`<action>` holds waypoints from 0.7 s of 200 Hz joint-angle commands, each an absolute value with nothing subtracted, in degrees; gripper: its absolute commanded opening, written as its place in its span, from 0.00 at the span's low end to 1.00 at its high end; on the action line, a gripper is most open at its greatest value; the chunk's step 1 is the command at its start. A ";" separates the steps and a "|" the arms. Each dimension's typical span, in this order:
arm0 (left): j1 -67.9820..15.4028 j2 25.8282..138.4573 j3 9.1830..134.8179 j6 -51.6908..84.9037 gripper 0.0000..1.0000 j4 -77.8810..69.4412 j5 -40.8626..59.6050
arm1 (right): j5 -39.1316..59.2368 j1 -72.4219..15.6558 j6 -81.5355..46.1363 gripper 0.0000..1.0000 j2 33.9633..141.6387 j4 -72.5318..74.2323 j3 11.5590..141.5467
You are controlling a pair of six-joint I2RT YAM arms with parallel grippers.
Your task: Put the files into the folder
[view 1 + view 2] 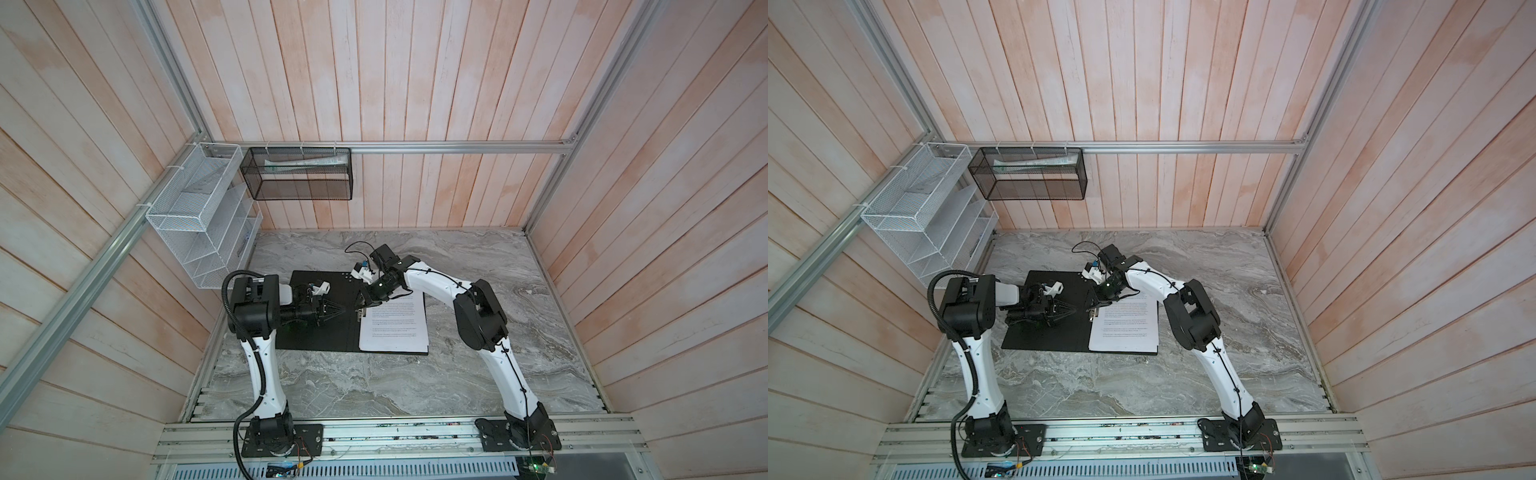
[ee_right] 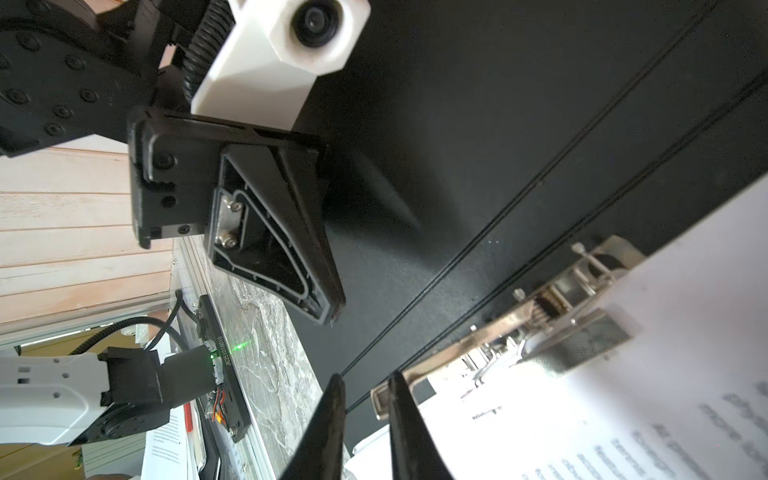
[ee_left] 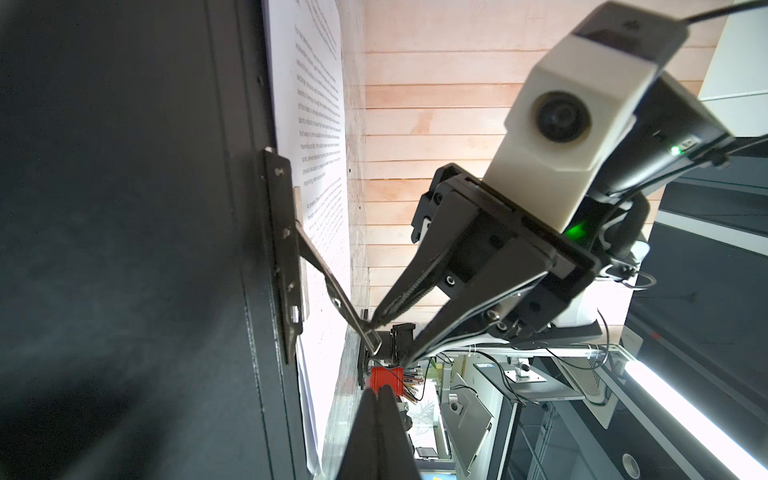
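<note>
The folder (image 1: 316,332) (image 1: 1042,336) lies open on the marble table, black inside up. The files (image 1: 395,328) (image 1: 1125,332) rest on its right half, by the spine. The spine clip's metal lever (image 3: 328,286) (image 2: 478,336) stands raised. My right gripper (image 1: 360,308) (image 1: 1095,308) (image 3: 390,338) (image 2: 365,376) is open, its jaws straddling the lever's tip; one finger touches it and the other stands off a little. Over the folder's bare left half, my left gripper (image 1: 343,311) (image 1: 1073,310) (image 3: 381,388) (image 2: 328,313) is shut on nothing, pointing at the clip.
A white wire mesh rack (image 1: 199,216) hangs on the left wall. At the back hangs a black mesh basket (image 1: 299,174) holding a rolled paper. Bare marble table (image 1: 374,386) lies in front of the folder. Wooden walls close three sides.
</note>
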State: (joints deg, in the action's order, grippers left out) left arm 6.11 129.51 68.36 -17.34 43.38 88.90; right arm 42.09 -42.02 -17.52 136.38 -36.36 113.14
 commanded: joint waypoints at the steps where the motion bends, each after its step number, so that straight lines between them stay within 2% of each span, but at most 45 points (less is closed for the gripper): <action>1: 6.45 133.86 65.62 -17.75 0.00 42.74 82.00 | 42.24 -42.79 -16.54 0.20 135.70 -40.17 111.19; 140: 6.45 134.06 65.74 -17.92 0.00 43.02 82.18 | 38.00 -43.94 -14.59 0.17 137.20 -42.68 107.62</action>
State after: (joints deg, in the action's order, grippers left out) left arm 6.11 129.51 68.36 -17.34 43.40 88.90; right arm 41.63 -43.05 -16.01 136.38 -35.77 110.32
